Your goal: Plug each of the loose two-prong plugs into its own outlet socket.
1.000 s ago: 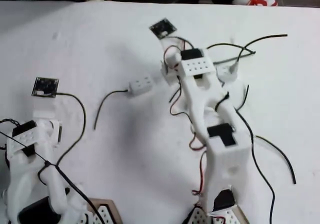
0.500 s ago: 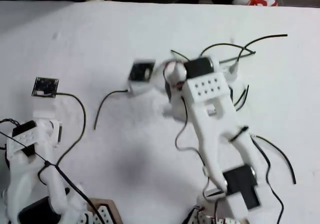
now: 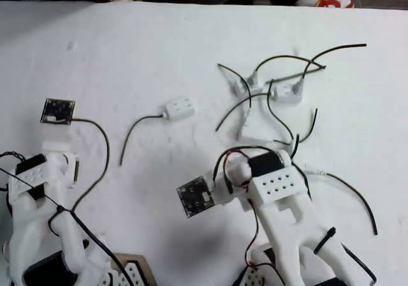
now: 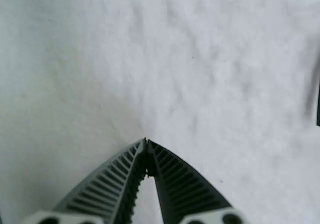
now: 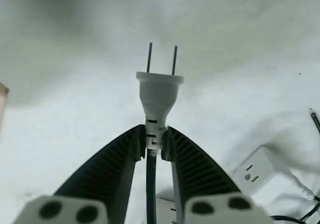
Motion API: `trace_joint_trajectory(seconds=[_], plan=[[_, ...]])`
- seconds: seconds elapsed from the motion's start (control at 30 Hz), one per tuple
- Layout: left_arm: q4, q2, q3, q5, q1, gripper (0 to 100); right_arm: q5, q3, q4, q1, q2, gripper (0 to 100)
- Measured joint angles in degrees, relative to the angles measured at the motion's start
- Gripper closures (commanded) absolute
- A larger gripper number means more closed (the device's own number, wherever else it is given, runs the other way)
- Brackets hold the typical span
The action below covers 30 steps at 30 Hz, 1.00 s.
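**Right wrist view.** The right gripper (image 5: 153, 134) is clamped on the neck of a white plug (image 5: 159, 93). The plug's two prongs point away from the fingers, above the table (image 5: 75, 84). A socket (image 5: 254, 170) lies near the gripper.

**Left wrist view.** The left gripper (image 4: 146, 146) is closed tip to tip and holds nothing.

**High view.** The right arm (image 3: 280, 197) sits near right and the left arm (image 3: 38, 190) near left. A corded outlet (image 3: 178, 109) lies at centre. Tangled cords (image 3: 274, 88) lie far right.

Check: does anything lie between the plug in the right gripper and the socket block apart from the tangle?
Nothing visible. The plug sits in the right gripper; bare table separates it from the socket block.
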Motion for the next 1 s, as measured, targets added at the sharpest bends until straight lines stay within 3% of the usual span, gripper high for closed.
trace_joint_trajectory(seconds=[0.13, 0.23, 0.33, 0.77, 1.0], plan=[[0.0, 0.0, 0.0, 0.0, 0.0, 98, -0.4, 2.3, -7.1, 0.0, 0.0, 90.9], [0.0, 0.0, 0.0, 0.0, 0.0, 98, -7.0, 2.7, -12.7, 0.0, 0.0, 79.2], [0.0, 0.0, 0.0, 0.0, 0.0, 98, -18.8, 2.7, -16.8, 0.0, 0.0, 72.8], [0.0, 0.0, 0.3, 0.0, 0.0, 98, -76.7, 2.9, -16.8, 0.0, 0.0, 72.6], [-0.1, 0.0, 0.9, 0.0, 0.0, 98, -93.2, 3.5, -11.2, 0.0, 0.0, 72.6]])
